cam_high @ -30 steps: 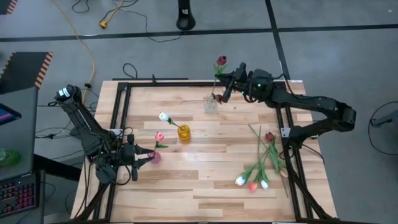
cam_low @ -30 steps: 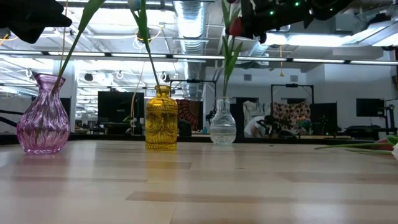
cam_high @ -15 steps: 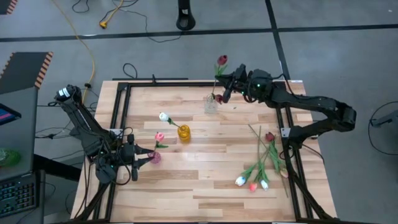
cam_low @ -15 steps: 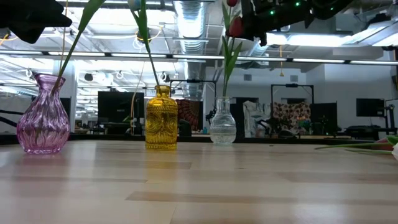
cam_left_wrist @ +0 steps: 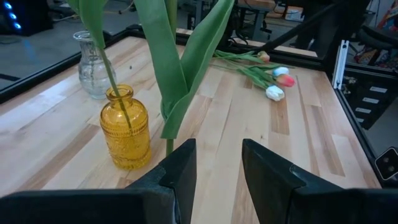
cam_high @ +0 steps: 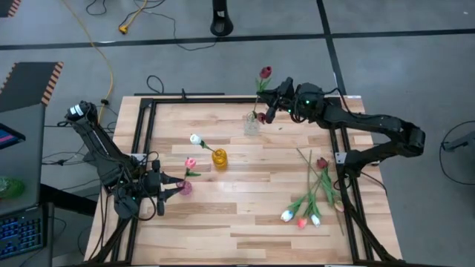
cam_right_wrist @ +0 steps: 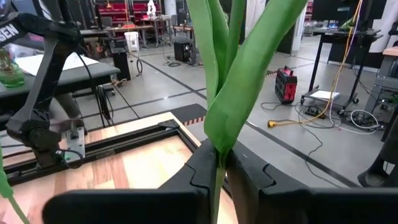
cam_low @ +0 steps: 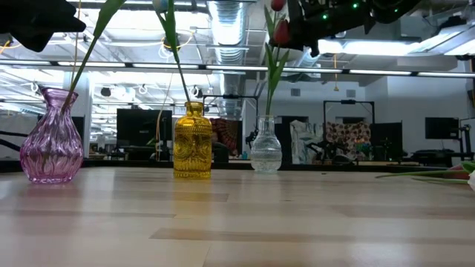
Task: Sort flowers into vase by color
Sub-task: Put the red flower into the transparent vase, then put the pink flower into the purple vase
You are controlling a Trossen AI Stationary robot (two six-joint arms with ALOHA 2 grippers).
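Right gripper (cam_high: 272,106) sits high over the clear vase (cam_high: 252,123) at the table's far edge, fingers pinched narrow on a tulip stem (cam_right_wrist: 217,180) just under the leaves. Holding it there keeps the stem vertical so its tail drops straight through the narrow neck; the low view shows the stem (cam_low: 269,96) running down into the vase mouth. Dark red head (cam_high: 264,72) pokes out past the vase, a second dark red head (cam_high: 260,116) is right at the rim. So the clear vase looks like the dark-red bin.

Left gripper (cam_high: 168,186) is parked above the rim of the purple vase (cam_high: 185,188) at the near left, fingers apart with nothing between them. Left wrist view shows the gap empty, with the pink tulip's stem and leaves (cam_left_wrist: 180,81) rising just ahead. Pink head (cam_high: 190,162) leans out of the purple vase, white head (cam_high: 194,138) out of the yellow vase (cam_high: 219,157) mid-table. One colour per vase, consistent.

Unsorted flowers (cam_high: 312,196) lie in a loose pile on the near right: white, pink and dark red heads mixed, stems crossing.

Versus a second ago: arm poses, vases and pile all unchanged. Only difference is the right fingers easing off the stem slightly; they look to be starting a release, but the stem is still between them. Left unchanged.
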